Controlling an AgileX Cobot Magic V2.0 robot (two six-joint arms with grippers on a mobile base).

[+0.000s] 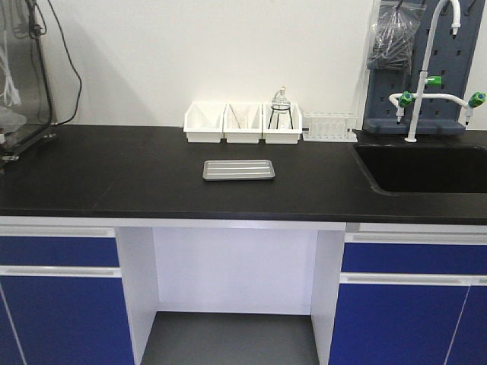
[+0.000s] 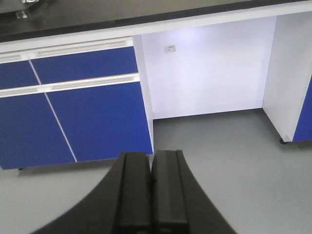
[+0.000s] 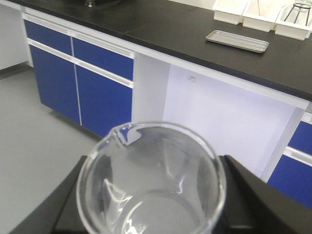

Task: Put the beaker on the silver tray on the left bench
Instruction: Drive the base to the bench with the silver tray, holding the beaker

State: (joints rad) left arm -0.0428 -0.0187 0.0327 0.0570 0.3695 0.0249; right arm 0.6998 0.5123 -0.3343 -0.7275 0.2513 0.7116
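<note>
The clear glass beaker point(image 3: 151, 185) fills the bottom of the right wrist view, held upright between the black fingers point(image 3: 243, 195) of my right gripper point(image 3: 152, 204), out over the grey floor in front of the bench. The silver tray point(image 1: 238, 169) lies flat and empty on the black worktop of the left bench point(image 1: 114, 171), in front of the white bins; it also shows in the right wrist view point(image 3: 237, 41). My left gripper point(image 2: 151, 185) is shut and empty, a little above bench height, facing the blue cabinets. Neither gripper shows in the front view.
Three white bins point(image 1: 243, 122) stand behind the tray, one holding a flask on a black tripod point(image 1: 281, 110). A test-tube rack point(image 1: 329, 126), a sink point(image 1: 426, 167) with a tap point(image 1: 426, 76) are at the right. Blue cabinets point(image 2: 87, 112) flank a knee recess point(image 1: 236, 281).
</note>
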